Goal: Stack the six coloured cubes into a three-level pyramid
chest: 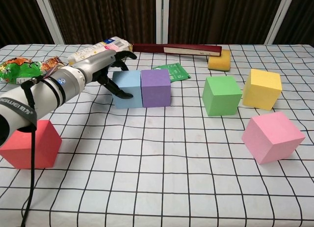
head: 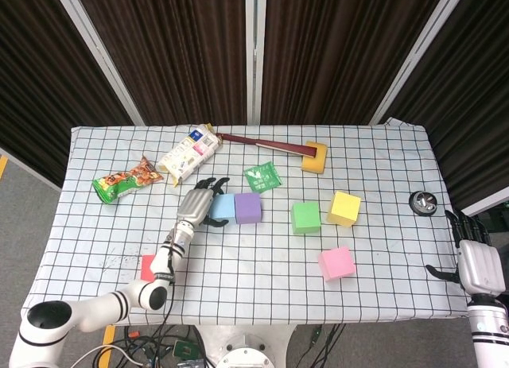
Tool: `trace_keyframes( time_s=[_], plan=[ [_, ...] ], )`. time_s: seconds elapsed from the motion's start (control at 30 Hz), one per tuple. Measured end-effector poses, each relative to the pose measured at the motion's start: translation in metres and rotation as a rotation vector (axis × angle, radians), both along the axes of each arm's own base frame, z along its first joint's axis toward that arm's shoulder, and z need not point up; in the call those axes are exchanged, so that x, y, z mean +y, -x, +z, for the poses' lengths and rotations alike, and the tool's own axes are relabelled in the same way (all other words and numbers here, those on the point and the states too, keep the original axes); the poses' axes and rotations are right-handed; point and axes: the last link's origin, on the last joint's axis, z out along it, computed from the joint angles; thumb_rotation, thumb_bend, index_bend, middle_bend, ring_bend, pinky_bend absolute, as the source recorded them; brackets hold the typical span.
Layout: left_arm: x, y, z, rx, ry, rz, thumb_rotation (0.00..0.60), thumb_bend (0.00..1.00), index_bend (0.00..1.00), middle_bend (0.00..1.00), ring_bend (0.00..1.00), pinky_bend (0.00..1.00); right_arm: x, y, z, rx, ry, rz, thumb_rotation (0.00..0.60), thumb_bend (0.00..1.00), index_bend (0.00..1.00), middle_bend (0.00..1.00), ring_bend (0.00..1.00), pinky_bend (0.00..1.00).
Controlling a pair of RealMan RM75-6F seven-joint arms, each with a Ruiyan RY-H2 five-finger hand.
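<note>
Your table (head: 382,157) carries all six cubes, none stacked yet. The pink cube (chest: 272,136) sits tilted near the right front, the red cube (chest: 29,143) at the near left, partly behind your left arm. The green cube (chest: 222,95) and the yellow cube (chest: 262,88) stand just beside each other. The purple cube (chest: 155,87) touches the blue cube (chest: 127,88) in a row. Your left hand (chest: 105,65) rests against the left side of the blue cube, with fingers curled around its edge; I judge that it is pushing, not lifting. Your right hand (head: 475,257) hangs off the table edge with spread fingers, holding nothing. The cubes look like light foam, a little soft and not slippery. Take them by two opposite flat faces.
</note>
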Motion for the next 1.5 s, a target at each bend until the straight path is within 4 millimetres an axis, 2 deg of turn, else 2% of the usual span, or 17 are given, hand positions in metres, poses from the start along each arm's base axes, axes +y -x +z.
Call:
trace_keyframes(
  time_s=[0.33,0.63,0.97,1.5],
  plan=[
    [-0.0011,0.0022,-0.0031,0.003,0.006,0.004,0.6,0.18,0.1,0.43,0.09,0.1,0.0007,0.002,0.0003,-0.001,-0.002,-0.006,0.6,0.0,0.0,0.0,0.0,0.0],
    [-0.0031,0.0018,-0.0048,-0.004,0.037,-0.002,0.6,0.15,0.07,0.28,0.09,0.1,0.0011,0.0035,0.0009,-0.002,0.0,-0.011,0.6,0.0,0.0,0.0,0.0,0.0],
    [-0.0027,0.0019,-0.0042,-0.009,0.038,-0.011,0.6,0.13,0.07,0.19,0.09,0.1,0.0015,0.0045,0.0016,-0.002,0.001,-0.016,0.6,0.0,0.0,0.0,0.0,0.0],
    [-0.0051,0.0005,-0.0039,-0.01,0.034,-0.027,0.6,0.13,0.07,0.17,0.09,0.1,0.0016,0.0041,-0.0001,-0.002,-0.002,-0.016,0.6,0.0,0.0,0.0,0.0,0.0]
  ],
)
